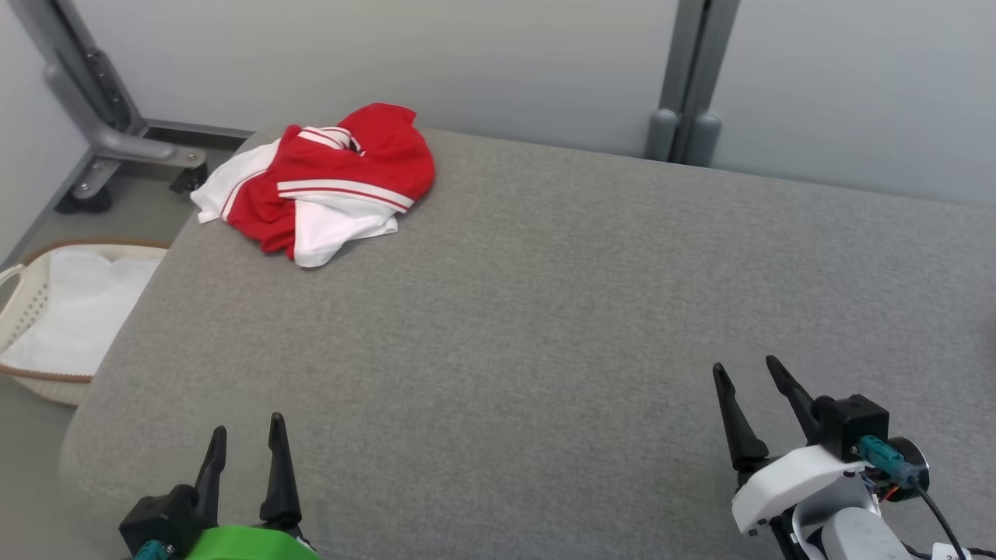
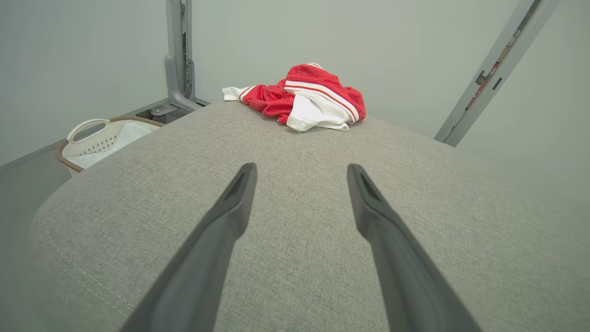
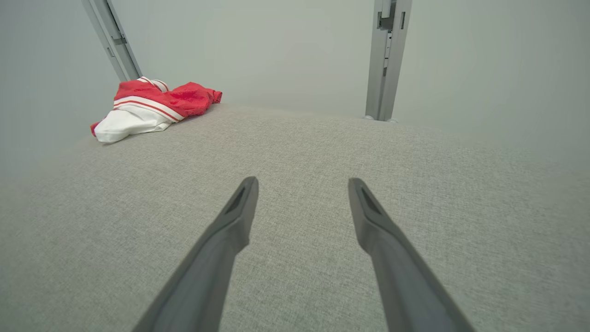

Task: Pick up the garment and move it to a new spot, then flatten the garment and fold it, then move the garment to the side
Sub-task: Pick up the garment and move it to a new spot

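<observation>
Crumpled red-white garment (image 1: 327,183), perhaps a jersey; left gripper (image 1: 248,425) and right gripper (image 1: 745,363) wide, empty.

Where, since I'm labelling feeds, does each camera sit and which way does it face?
Head view: on the head, facing down at the cushion; left gripper and right gripper, open, below.
Left wrist view: along its fingers toward the garment.
Right wrist view: along its fingers, garment upper left.
Head and left wrist share the basket.
</observation>
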You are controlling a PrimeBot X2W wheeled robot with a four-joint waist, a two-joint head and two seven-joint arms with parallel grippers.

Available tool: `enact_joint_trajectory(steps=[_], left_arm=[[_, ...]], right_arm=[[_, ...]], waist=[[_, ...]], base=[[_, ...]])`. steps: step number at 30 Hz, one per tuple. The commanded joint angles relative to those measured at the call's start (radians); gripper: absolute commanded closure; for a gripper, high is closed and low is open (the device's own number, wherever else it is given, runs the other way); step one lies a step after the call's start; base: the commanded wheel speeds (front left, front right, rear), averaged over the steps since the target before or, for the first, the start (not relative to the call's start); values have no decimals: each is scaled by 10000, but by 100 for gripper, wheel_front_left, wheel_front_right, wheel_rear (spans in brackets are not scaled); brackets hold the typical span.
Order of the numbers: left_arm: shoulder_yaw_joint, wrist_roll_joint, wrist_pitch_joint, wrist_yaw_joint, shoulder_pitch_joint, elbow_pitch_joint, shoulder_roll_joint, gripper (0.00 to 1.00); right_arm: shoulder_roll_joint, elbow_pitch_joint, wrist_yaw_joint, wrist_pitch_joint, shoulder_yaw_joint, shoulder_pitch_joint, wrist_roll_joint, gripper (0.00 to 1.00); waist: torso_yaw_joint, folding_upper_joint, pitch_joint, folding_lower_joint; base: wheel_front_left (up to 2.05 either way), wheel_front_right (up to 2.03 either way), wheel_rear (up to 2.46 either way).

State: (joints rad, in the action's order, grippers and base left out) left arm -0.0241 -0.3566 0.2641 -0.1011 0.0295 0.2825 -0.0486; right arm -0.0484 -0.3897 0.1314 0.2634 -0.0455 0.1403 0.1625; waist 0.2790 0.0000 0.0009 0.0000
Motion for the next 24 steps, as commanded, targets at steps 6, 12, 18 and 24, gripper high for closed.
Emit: enact_joint_trajectory(steps=[6,12,18,24], left_arm=[[101,71,3,-51,75,-27,-36,0],[402,56,3,-32,-214,-307,-36,0],[992,235,3,-111,-932,-804,-391,0],[1543,331,-119,-186,-2731,-1103,-1790,0]], right_arm=[[-41,-79,-15,17,-116,123,76,0],[-44,13,-15,17,-160,303,-69,0],[-40,219,-15,17,-11,621,-406,0],[-43,396,-15,17,16,1153,-849,0]], waist=[[797,0,31,0],[660,0,268,0],[254,0,800,0],[-351,0,1573,0]], base=[[0,0,0],[0,0,0],[0,0,0],[0,0,0]])
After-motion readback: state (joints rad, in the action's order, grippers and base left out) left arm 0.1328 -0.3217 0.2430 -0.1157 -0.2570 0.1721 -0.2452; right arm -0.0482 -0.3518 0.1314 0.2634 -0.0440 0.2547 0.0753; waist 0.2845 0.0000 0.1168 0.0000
